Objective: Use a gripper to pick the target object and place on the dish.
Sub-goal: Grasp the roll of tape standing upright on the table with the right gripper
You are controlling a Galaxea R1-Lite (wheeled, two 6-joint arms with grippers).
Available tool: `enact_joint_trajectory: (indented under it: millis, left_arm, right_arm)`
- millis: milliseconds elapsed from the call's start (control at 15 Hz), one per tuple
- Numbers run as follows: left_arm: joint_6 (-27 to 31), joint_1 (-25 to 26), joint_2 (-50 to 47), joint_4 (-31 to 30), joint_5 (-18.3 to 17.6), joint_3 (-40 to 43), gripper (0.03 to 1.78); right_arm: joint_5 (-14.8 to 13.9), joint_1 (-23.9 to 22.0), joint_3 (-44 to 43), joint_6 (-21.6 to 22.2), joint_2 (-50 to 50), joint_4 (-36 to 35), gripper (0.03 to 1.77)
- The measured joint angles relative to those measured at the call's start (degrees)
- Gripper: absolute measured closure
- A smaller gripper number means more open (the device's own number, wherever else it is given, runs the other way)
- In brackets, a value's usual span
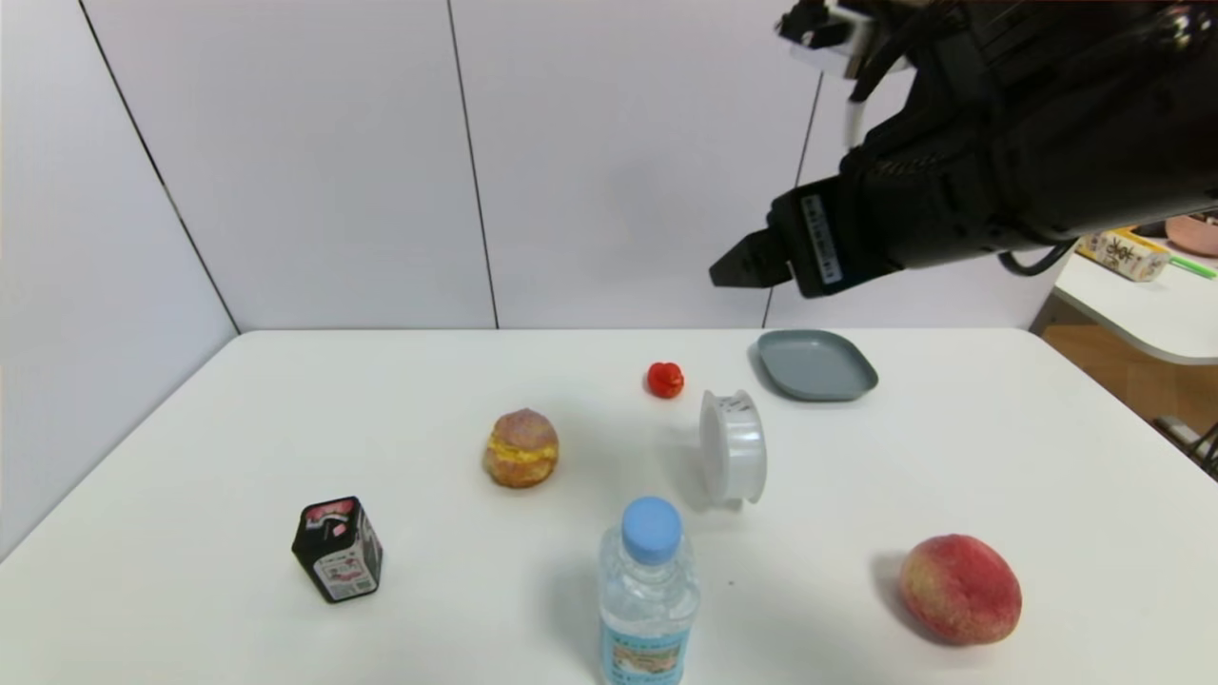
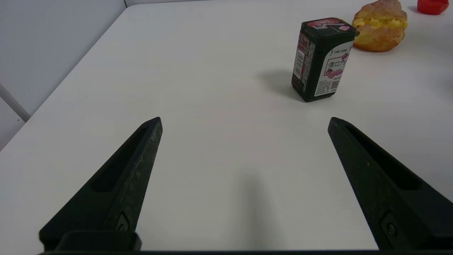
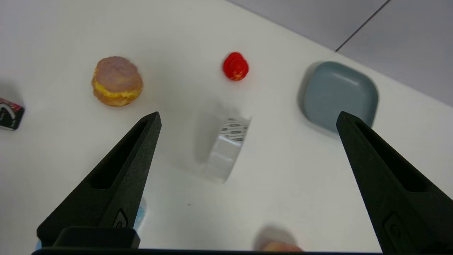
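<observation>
- White counter [image 1: 285,419] carries everything.
- Right hand [image 3: 247,120], jaws spread wide and empty, hangs above the spool [image 1: 733,445]; left hand [image 2: 244,122] also gapes.
- Bottle [image 1: 649,595] stands just before the spool; dish [image 1: 816,365] and red toy [image 1: 665,380] lie behind.

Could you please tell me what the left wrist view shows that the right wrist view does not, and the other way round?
Only the left wrist view shows the open, empty left gripper low over bare table. Only the right wrist view shows the open right gripper above the spool, which stands on edge, with the empty dish, the blue bottle cap and a peach at the frame edge. Both show the black box, the cream puff and the small red object.
</observation>
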Motion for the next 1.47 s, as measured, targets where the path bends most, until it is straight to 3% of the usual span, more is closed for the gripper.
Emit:
enact_joint_trajectory:
  millis: [200,667,1067,1467]
  left_arm:
    - [0.02,0.00,0.00,0.00,0.00,0.00,0.12]
    - [0.00,0.00,0.00,0.00,0.02,0.00,0.12]
    - [0.00,0.00,0.00,0.00,0.02,0.00,0.12]
    - [0.00,0.00,0.00,0.00,0.02,0.00,0.12]
  right_arm:
    - [-1.00,1.73,-1.07,6.95,3.50,5.71,0.09]
    - [-2.96,2.01,-1.33,11.25,7.23,7.05,0.09]
    - [-2.57,1.24,-1.38,21.86,10.56,11.72,0.09]
    - [-2.24,0.46,-1.38,27.71,13.70,11.96,0.09]
